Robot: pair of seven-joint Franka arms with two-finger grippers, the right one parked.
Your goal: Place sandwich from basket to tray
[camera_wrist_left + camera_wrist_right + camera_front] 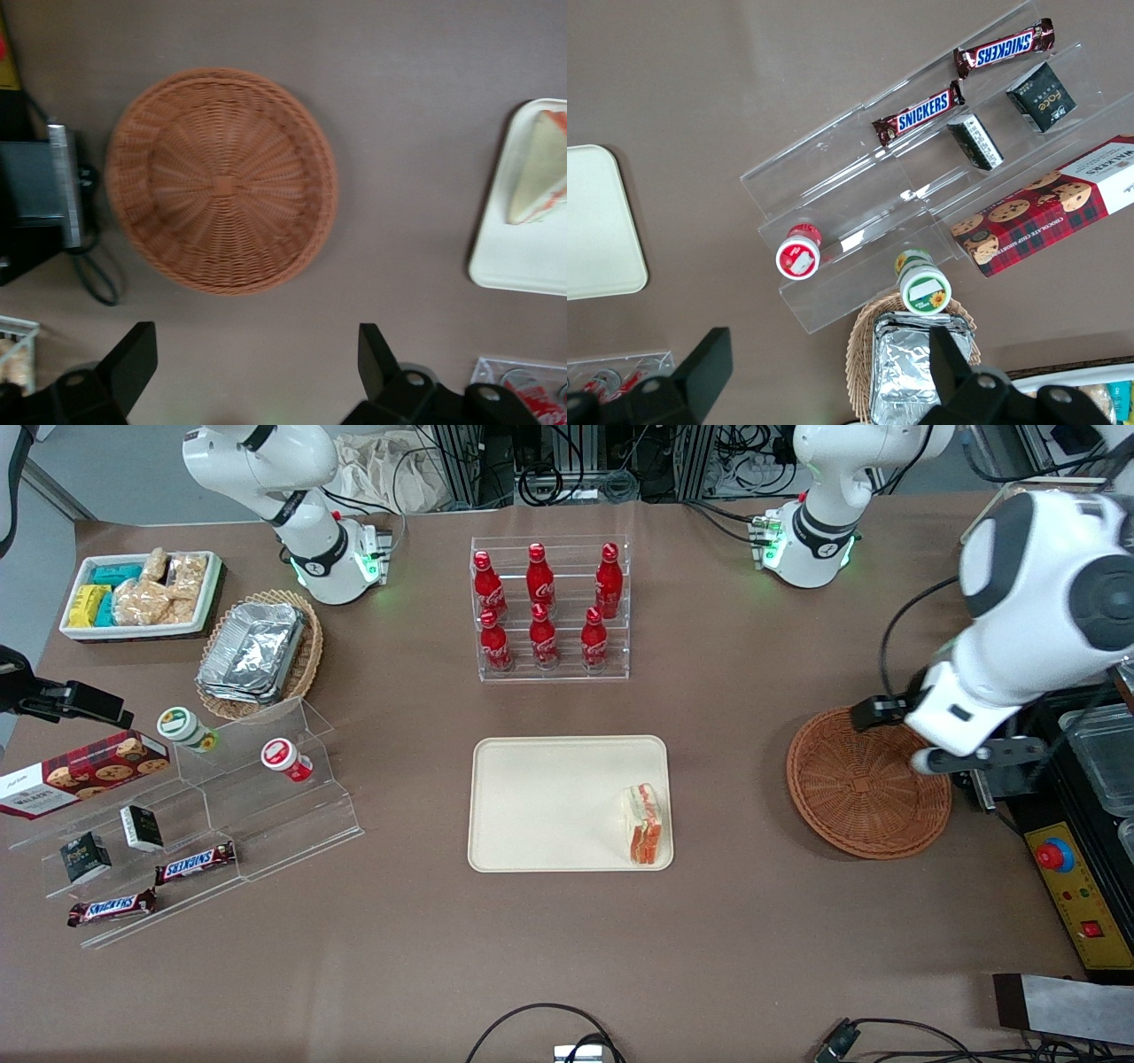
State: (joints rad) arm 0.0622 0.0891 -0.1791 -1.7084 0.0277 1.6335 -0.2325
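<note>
While the sandwich lies on the tray, the basket holds nothing; entries follow.

Sandwich [645,824]: triangular wedge of pale bread, red-orange and light filling showing along its edge. It lies flat on the tray, at the end toward the working arm, close against the rim and reaching toward the corner nearer the front camera. Nothing touches it.

Tray [549,806]: cream-beige rectangle with rounded corners and a low rim, mid-table, nearer the front camera than the bottle rack. Apart from the sandwich its surface is bare.

Basket [864,797]: round, shallow, reddish-brown wicker, beside the tray toward the working arm's end of the table, a strip of brown table between them. The left wrist view looks straight down into it [221,181] and shows bare weave.

Gripper [257,359]: raised above the table beside the basket, well apart from the sandwich. Its two dark fingers [133,359] stand wide apart with only table surface between them; it has hold of nothing. The front view shows the left arm over the basket's rim at the working arm's end.

Bottle rack [551,607]: clear acrylic, six red bottles in two rows.

Tan oval basket [261,655]: foil containers inside, toward the parked arm's end.

White bin [142,595]: snack packets, beside the tan oval basket.

Acrylic steps [204,815]: two small lidded cups, two small dark boxes, two Snickers bars, one cookie box.
</note>
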